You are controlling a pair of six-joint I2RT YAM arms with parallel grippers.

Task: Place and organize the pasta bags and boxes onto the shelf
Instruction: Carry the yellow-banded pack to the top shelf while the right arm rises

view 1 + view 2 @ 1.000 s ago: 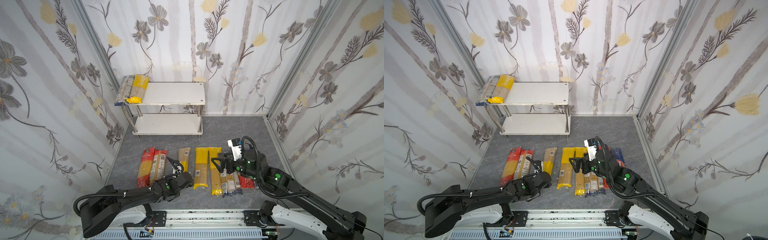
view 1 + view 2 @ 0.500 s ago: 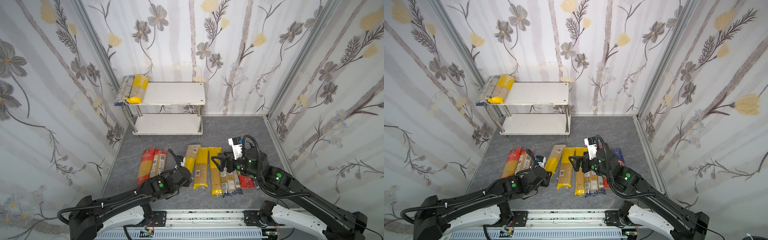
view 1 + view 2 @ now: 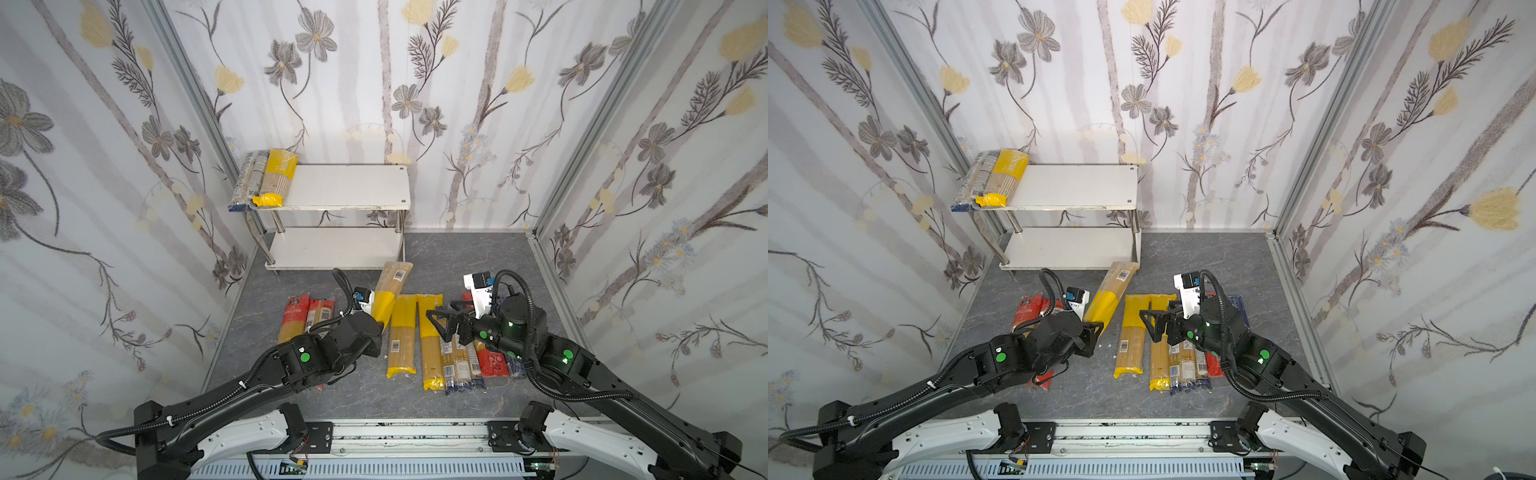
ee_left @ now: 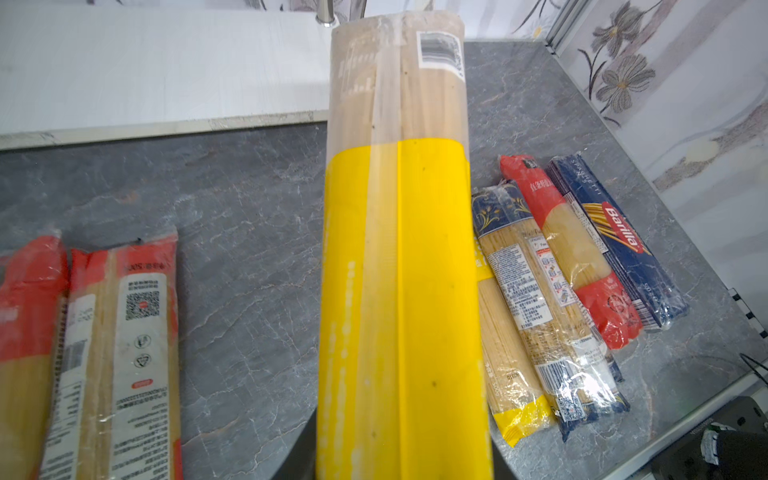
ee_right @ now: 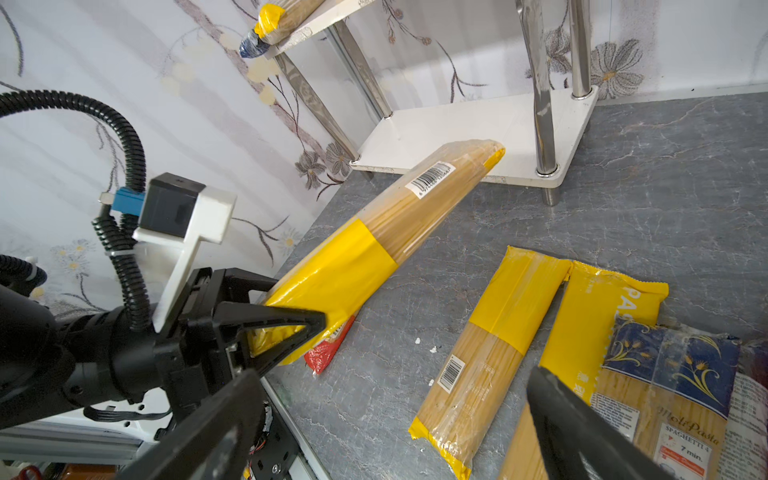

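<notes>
Robot test cell in a lab, not a real home: flower-wallpaper panels (image 3: 498, 83) sit in aluminium profiles (image 3: 598, 120) on 3 sides. 2 black robot arms (image 3: 249, 382) stand on a metal rail (image 3: 409, 436) at the front of a stone-look counter (image 3: 478, 257). A small chrome-post shelf (image 3: 345, 187) w/ spaghetti packs (image 3: 401, 332) gives a pantry look.

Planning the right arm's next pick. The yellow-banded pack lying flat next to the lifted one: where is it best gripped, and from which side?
Probably from above, fingers across the narrow width of the yellow-banded pack near its middle: it lies flat and long, so a middle grip should balance. Toward the lifted pack the floor is bare; the neighbouring yellow pack crowds the other side.
</notes>
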